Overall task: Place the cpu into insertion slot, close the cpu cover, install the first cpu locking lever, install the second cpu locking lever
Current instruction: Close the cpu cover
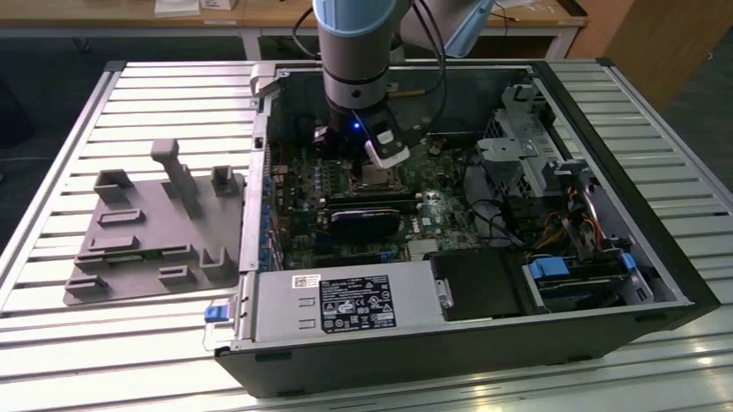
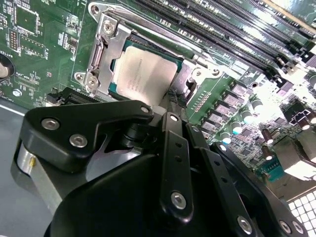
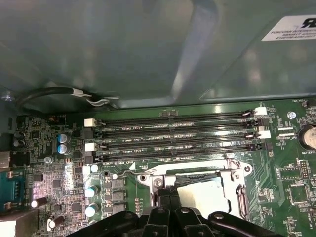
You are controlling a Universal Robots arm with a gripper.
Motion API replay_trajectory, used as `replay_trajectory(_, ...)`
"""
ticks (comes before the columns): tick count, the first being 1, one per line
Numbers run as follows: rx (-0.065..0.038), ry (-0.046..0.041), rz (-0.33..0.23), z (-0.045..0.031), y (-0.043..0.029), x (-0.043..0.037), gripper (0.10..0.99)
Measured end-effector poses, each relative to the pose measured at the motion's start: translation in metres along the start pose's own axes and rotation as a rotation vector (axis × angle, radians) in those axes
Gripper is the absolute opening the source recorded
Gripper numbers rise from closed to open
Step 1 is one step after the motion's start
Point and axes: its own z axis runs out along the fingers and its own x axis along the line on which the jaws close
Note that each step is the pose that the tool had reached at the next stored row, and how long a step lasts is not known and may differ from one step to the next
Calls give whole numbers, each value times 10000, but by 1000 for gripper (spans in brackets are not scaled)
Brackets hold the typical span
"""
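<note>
Cpu [image 2: 143, 74] behind end effector [image 2: 171, 106], perhaps seated

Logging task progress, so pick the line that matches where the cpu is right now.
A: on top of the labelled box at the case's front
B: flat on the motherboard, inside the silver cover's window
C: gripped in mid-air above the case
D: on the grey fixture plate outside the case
B: in the second wrist view the cpu lies flat on the motherboard, framed by the cpu cover, with the gripper at its edge.
</note>
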Motion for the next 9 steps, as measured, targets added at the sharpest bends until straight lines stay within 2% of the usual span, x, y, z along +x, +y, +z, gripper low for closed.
replay_trajectory(9,0,1,0,7,-3,-24,102)
